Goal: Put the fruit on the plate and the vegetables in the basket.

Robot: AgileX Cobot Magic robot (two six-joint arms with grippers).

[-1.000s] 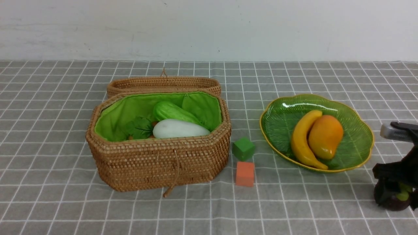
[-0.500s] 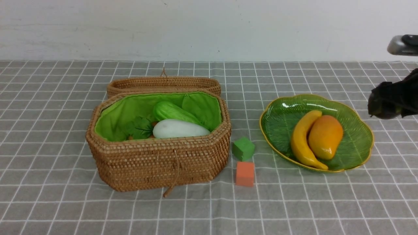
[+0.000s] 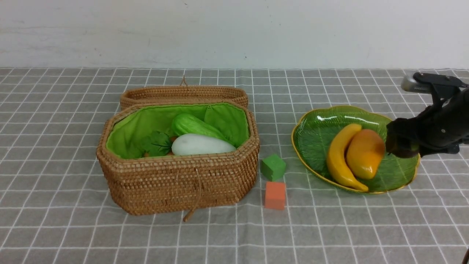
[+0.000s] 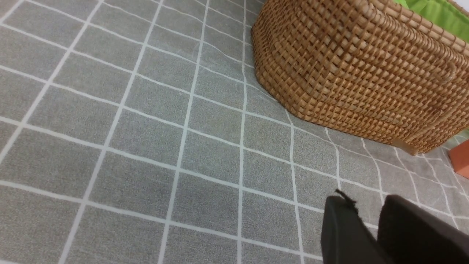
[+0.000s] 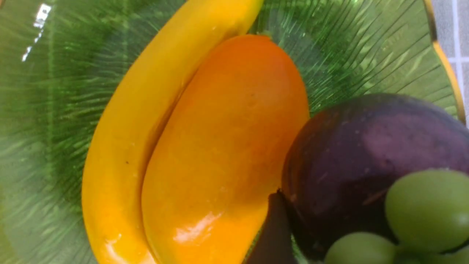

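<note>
The mangosteen [image 5: 366,165] is held in the right gripper [image 3: 401,145] over the plate [image 3: 315,128], just beside the mango [image 3: 365,153]. If dropped there, the mango could be bumped and the mangosteen could roll off. Its green cap is seen only from the right wrist. The left gripper [image 4: 370,234] is nearly closed, empty.

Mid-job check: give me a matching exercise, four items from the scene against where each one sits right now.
Items:
1. banana
2. white radish
3. mangosteen
4. orange cube

Places:
A. on the cloth, nearer the camera than the green cube
B. at the right hand, over the plate
C. inside the basket
D. lying on the plate beside the mango

Pairs: 1-D, 2-C, 3-B, 4-A
</note>
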